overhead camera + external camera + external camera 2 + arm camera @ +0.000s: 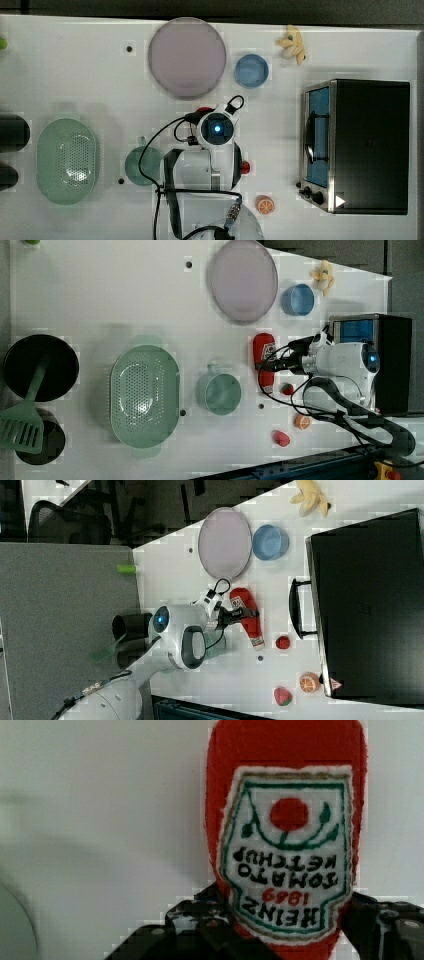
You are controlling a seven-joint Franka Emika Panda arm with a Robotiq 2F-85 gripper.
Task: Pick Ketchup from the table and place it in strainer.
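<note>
The ketchup bottle [286, 845] is seen lying flat on the white table [100, 300], between the lilac plate [243, 279] and a small strawberry [287, 388] in the left view, with the teal cup [219, 393] to the left view's left of it and the mint-green strainer [145, 396] further left again. The gripper [280, 930] is set astride the bottle's body at the lower edge of the stitched label, one finger on each side; whether the bottle is already pinched cannot be told. From its fuzzy, embroidered surface, the bottle is judged to be a soft, light plush toy: unlikely to slip or break, but likely to squash and droop. A hold across the middle of the body is judged best.
</note>
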